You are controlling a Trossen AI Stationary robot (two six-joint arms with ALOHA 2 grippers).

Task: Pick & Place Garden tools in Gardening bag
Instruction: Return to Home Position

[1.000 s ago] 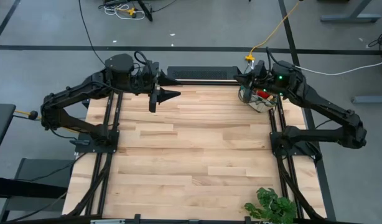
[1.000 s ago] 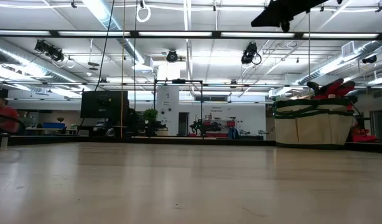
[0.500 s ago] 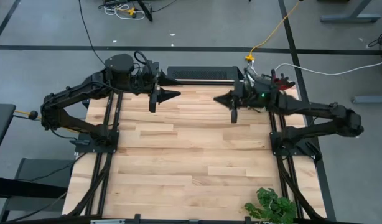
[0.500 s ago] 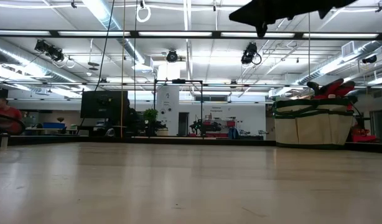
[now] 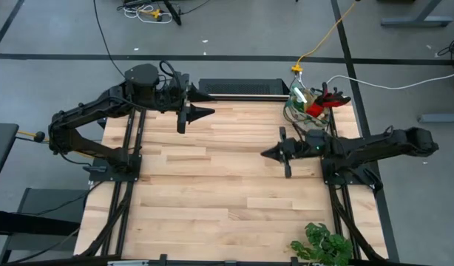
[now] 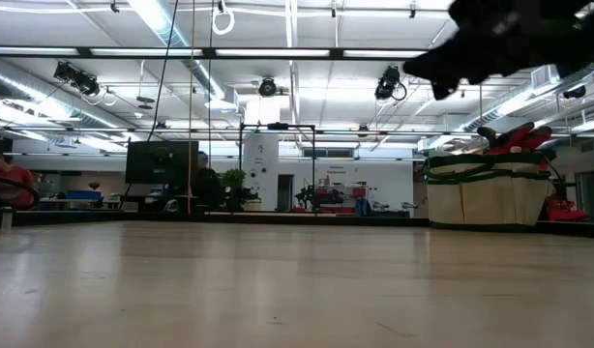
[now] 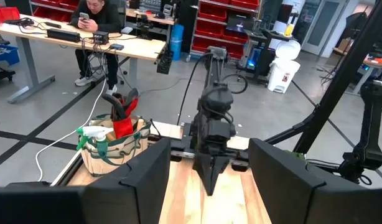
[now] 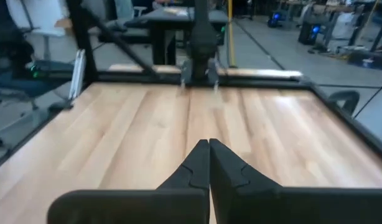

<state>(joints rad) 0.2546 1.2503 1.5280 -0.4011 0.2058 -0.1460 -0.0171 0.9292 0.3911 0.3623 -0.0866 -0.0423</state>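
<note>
The beige gardening bag (image 5: pixel 307 112) with a dark green rim stands on its base at the table's far right corner. A red glove (image 5: pixel 316 108), a green-and-white spray bottle (image 7: pixel 93 133) and dark handles (image 7: pixel 118 107) stick out of its top. It also shows in the low view (image 6: pixel 486 193) and in the left wrist view (image 7: pixel 116 148). My right gripper (image 5: pixel 265 153) is shut and empty. It hovers above the table, near-left of the bag, pointing toward the left edge (image 8: pixel 209 149). My left gripper (image 5: pixel 209 112) is open and empty at the far left, raised above the table.
A leafy green plant (image 5: pixel 324 245) sits at the near right edge. The wooden tabletop (image 5: pixel 219 185) lies between the two arms. A person (image 7: pixel 94 25) sits at a desk in the room beyond the table.
My right gripper has left the spot over the bag. It first swung toward the table's left edge, then came toward the near edge. It now hovers over the right middle of the table. The bag has stayed where it was.
</note>
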